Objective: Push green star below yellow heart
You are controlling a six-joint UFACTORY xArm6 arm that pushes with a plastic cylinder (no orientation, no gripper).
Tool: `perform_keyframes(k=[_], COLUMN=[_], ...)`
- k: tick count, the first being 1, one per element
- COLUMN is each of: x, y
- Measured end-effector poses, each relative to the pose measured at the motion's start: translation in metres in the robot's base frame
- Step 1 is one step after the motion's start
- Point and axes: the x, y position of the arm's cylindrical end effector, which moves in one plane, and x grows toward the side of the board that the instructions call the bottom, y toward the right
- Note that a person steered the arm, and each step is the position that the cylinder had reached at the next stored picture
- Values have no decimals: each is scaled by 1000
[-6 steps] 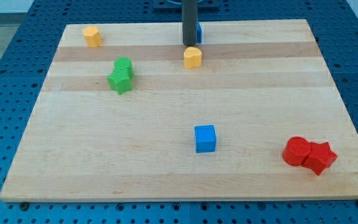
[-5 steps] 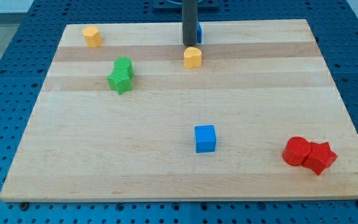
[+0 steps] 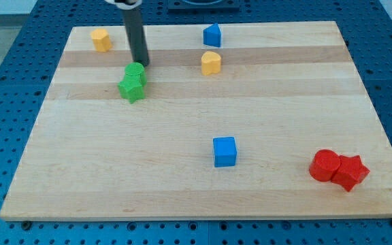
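Observation:
The green star (image 3: 131, 88) lies at the board's upper left, touching a green round block (image 3: 135, 72) just above it. The yellow heart (image 3: 211, 62) sits to their right, near the view's top centre. My tip (image 3: 142, 64) stands just above and slightly right of the green round block, close to it, well left of the yellow heart.
A yellow block (image 3: 101, 39) sits at the top left corner. A blue triangular block (image 3: 212, 35) lies above the heart. A blue cube (image 3: 224, 151) sits lower centre. A red round block (image 3: 325, 165) and a red star (image 3: 350, 171) touch at the lower right.
My tip has moved left from just above the yellow heart to just above the green round block, uncovering the blue triangular block. No block has moved.

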Motion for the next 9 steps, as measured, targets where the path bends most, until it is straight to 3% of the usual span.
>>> perform_keyframes(k=[3, 5, 6, 7, 9], x=[60, 95, 95, 91, 76], y=[-50, 23, 67, 67, 21])
